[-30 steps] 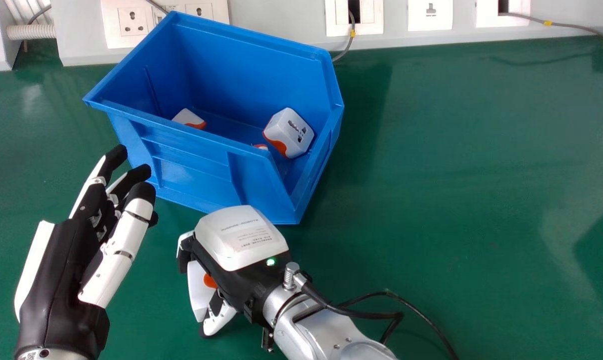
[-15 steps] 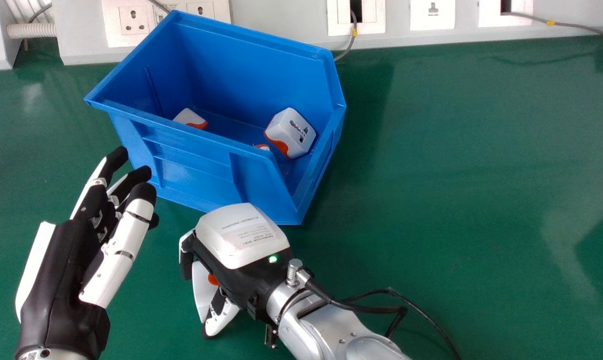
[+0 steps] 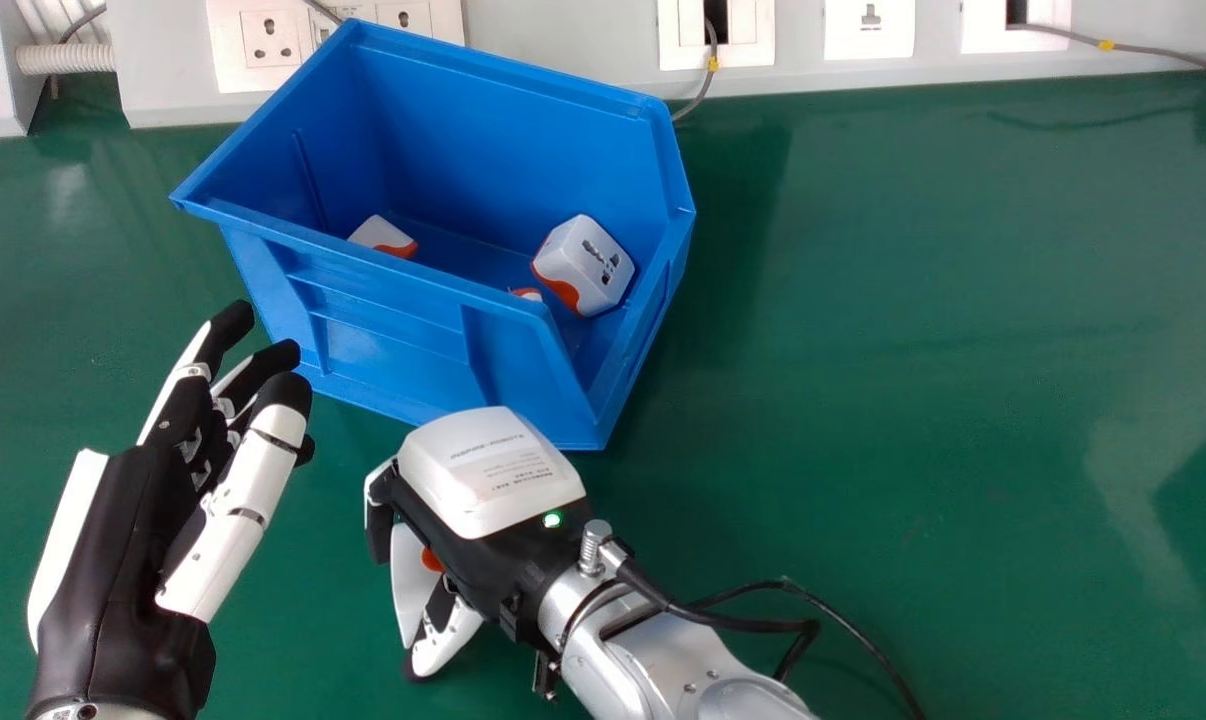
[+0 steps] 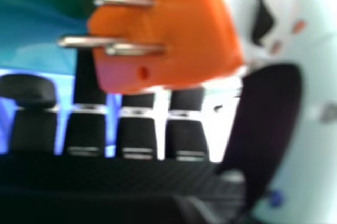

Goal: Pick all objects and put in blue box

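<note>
In the head view my right hand [image 3: 493, 500] is just in front of the blue box [image 3: 383, 330], curled round a white and orange plug adapter [image 3: 409, 585]. The right hand view shows the adapter's orange face [image 4: 168, 34] with metal pins, held between the fingers and thumb of my right hand [image 4: 263, 124]. Inside the box lie a white adapter [image 3: 583, 266] near its right end, another [image 3: 381, 236] farther left, and a small part of one [image 3: 528, 295] behind the front wall. My left hand [image 3: 123, 550] is at the left with its fingers partly bent.
The green table [image 3: 913, 380] stretches to the right of the box. Behind it runs a pale wall panel with sockets [image 3: 715, 35] and a grey cable [image 3: 1163, 55]. A black cable [image 3: 843, 640] trails from my right wrist.
My right hand has shifted slightly to the right, still with the adapter in it. The left hand is nearly unmoved, and the adapters in the box lie as before.
</note>
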